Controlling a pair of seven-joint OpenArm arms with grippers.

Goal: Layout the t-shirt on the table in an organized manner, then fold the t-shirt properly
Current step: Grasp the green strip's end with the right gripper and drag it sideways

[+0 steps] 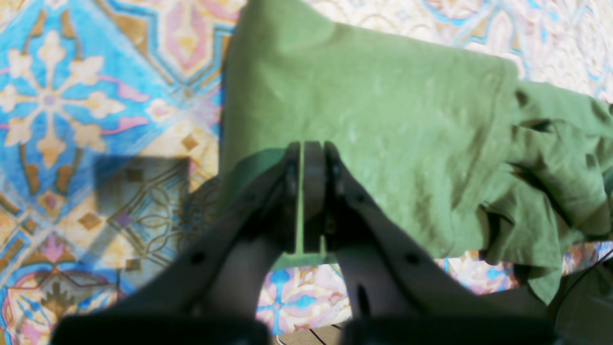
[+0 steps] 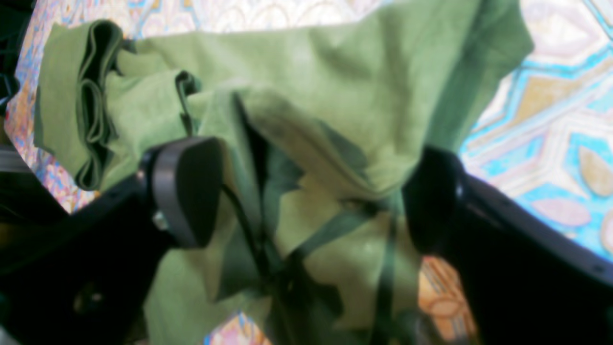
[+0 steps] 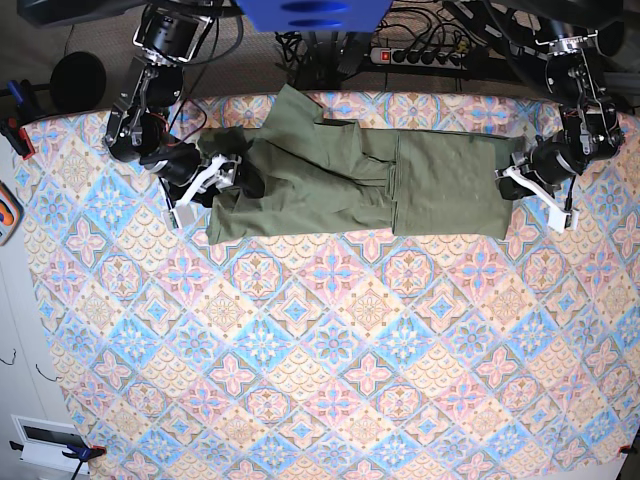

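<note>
We see the t-shirt (image 3: 360, 185) stretched sideways across the far part of the table (image 3: 320, 380), its body fairly flat at one end and bunched into folds at the other. Our left gripper (image 1: 306, 158) is shut and empty above the flat end, a thin strip of the green cloth below showing between its fingers. Our right gripper (image 2: 311, 191) stands spread wide, straddling the crumpled folds.
</note>
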